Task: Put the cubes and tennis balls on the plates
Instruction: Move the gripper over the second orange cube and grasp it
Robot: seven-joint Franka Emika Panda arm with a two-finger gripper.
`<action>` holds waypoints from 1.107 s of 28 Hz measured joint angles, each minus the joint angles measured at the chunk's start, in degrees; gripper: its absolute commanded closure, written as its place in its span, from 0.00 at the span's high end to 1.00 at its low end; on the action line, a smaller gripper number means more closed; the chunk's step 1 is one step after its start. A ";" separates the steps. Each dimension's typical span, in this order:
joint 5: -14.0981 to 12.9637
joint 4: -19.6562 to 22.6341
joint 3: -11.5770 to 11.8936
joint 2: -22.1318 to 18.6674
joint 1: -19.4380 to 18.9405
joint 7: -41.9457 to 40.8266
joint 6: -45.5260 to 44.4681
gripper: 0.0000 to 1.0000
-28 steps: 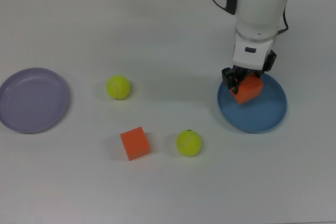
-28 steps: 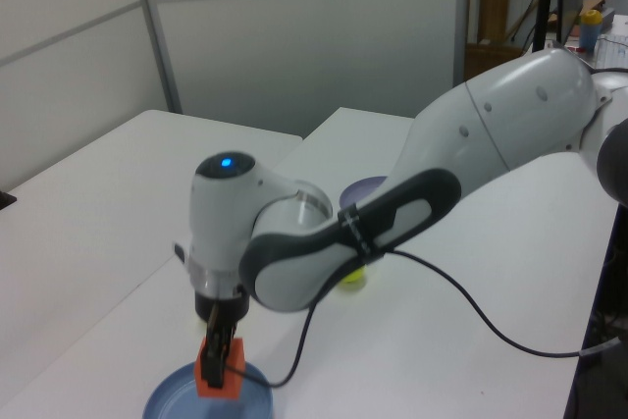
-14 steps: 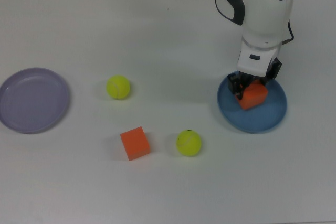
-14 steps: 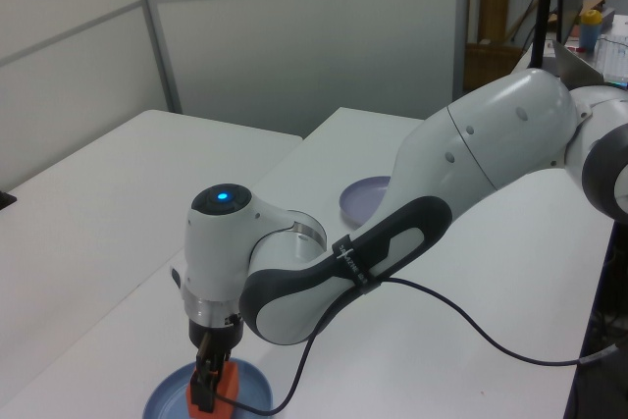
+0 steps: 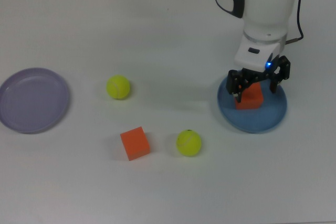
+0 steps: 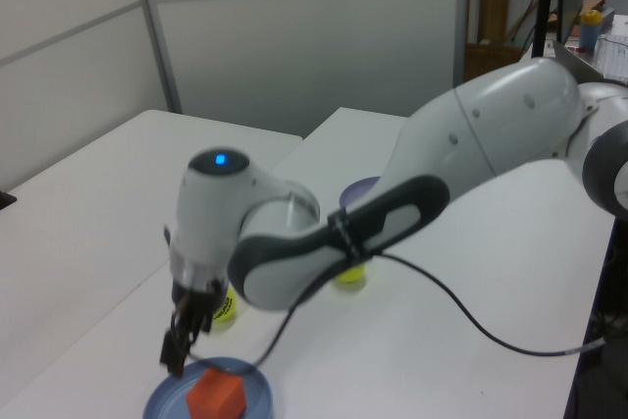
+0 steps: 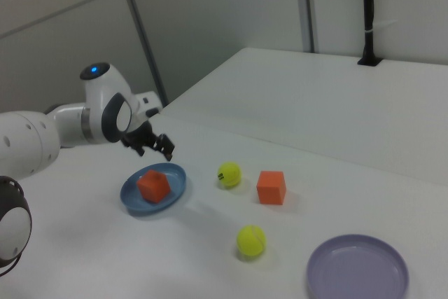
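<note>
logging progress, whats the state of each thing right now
gripper: open, above the blue plate, holding nothing
blue plate: holds one cube
cube on plate: released, resting
other cube: on the table
two balls: on the table
purple plate: empty

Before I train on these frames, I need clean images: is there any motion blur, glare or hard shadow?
Top view: even light, soft shadows; the open gripper hides part of the orange cube on the round blue plastic plate. Left view: the arm looks smeared. Right view: no glare.
</note>
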State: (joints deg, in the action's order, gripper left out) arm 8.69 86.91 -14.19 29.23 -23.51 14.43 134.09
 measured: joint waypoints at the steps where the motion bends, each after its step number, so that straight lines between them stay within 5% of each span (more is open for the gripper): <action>1: 0.00 -0.32 0.06 -0.58 0.79 -0.32 -0.24 1.00; 9: -0.90 -0.49 1.86 -3.24 6.79 -11.83 -3.63 1.00; 18: -11.83 -0.62 11.97 -3.35 8.01 -27.07 -3.72 1.00; 31: -17.42 -0.63 17.20 -1.99 8.12 -34.35 -3.72 1.00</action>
State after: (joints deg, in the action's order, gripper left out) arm -8.73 86.28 3.01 27.24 -15.38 -19.92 130.37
